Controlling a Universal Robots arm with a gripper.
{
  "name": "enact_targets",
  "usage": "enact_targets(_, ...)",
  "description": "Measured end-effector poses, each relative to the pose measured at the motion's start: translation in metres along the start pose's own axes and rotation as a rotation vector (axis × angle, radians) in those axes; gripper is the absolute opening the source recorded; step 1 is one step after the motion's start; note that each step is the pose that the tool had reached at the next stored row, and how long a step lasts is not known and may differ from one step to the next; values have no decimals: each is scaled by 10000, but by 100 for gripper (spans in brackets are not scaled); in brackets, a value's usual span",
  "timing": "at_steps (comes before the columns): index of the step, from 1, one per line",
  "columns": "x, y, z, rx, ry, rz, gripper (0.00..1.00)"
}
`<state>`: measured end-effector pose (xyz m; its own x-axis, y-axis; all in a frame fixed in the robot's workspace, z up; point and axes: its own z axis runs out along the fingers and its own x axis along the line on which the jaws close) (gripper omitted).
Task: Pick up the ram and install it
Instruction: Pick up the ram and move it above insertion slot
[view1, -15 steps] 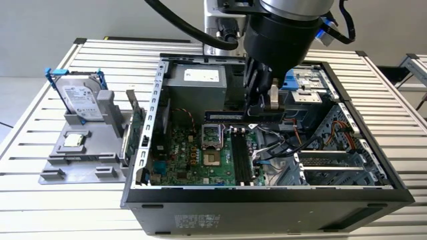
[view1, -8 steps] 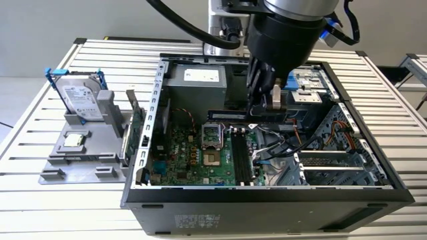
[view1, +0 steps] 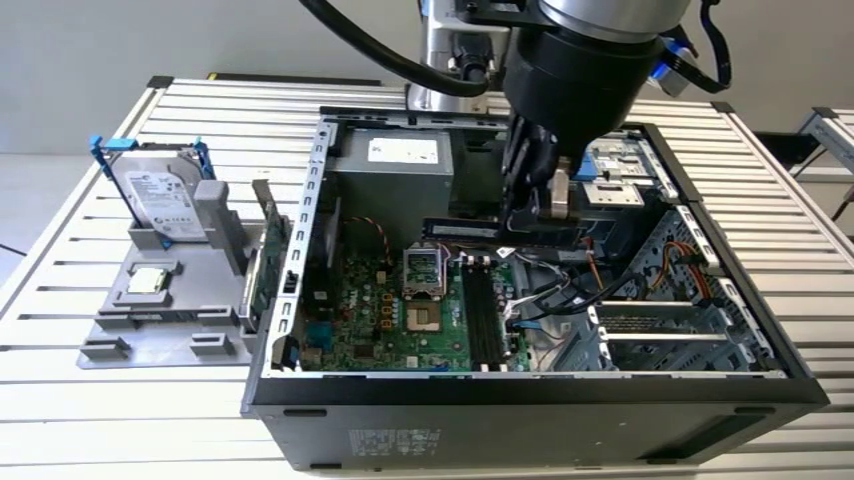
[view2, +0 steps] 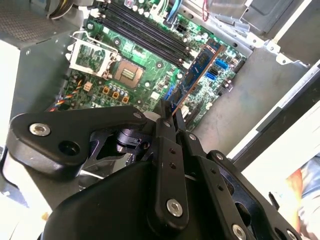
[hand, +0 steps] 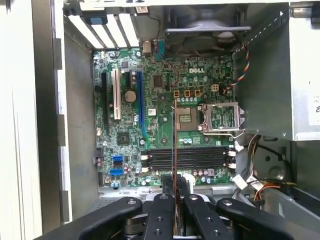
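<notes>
My gripper (view1: 537, 218) hangs inside the open computer case (view1: 534, 385), shut on the ram (view1: 497, 232). In the exterior view the ram is a long dark strip lying level above the motherboard (view1: 387, 320). The second wrist view shows the ram (view2: 201, 69) as a blue stick with dark chips reaching out from the fingertips (view2: 166, 117). Edge-on in the first wrist view, the ram (hand: 175, 145) is a thin line rising from the gripper (hand: 174, 194). It crosses over the black memory slots (hand: 187, 158), well above them. These slots (view1: 483, 315) are bare.
A silver hard drive (view1: 160, 195) in a blue frame and a large green expansion card (view1: 274, 250) stand on a grey fixture (view1: 154, 315) at the exterior view's left. Inside the case are the open processor socket (view1: 420, 268), the power supply (view1: 394, 160) and loose cables (view1: 574, 295).
</notes>
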<state>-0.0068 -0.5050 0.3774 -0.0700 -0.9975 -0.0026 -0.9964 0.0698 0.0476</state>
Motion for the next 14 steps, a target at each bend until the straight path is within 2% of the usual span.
enact_targets(6, -8, -111, -5, -4, -2, 65, 0)
enact_targets(14, -11, -163, -8, -4, -1, 65, 0)
